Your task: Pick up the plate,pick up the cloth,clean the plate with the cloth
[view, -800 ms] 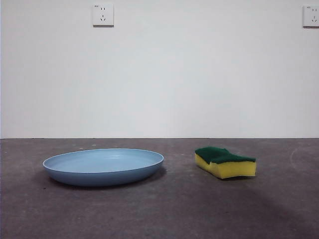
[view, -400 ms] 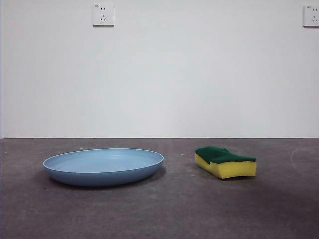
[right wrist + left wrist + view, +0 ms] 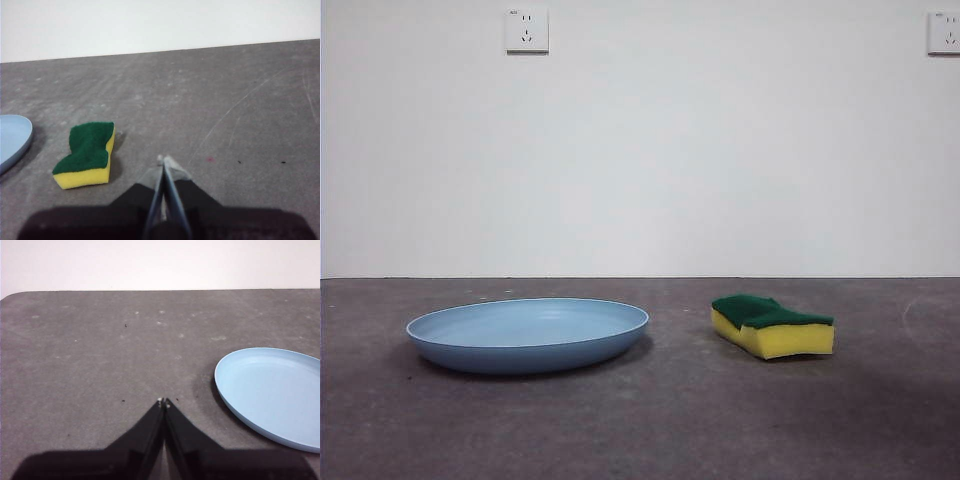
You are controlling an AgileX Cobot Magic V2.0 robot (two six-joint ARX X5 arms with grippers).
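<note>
Nothing done yet: wide light-blue plastic plate [image 3: 272, 392] lying on grey table [image 3: 680, 420] beside clenched, empty left gripper [image 3: 163, 401]; yellow-green sponge cloth [image 3: 87, 154] sitting near pinched-closed, empty right gripper [image 3: 163, 160]; both pickups and cleaning remaining

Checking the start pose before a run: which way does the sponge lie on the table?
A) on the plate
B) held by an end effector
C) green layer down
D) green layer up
D: the sponge shows its green layer on top, yellow foam below, apart from the plate.
</note>
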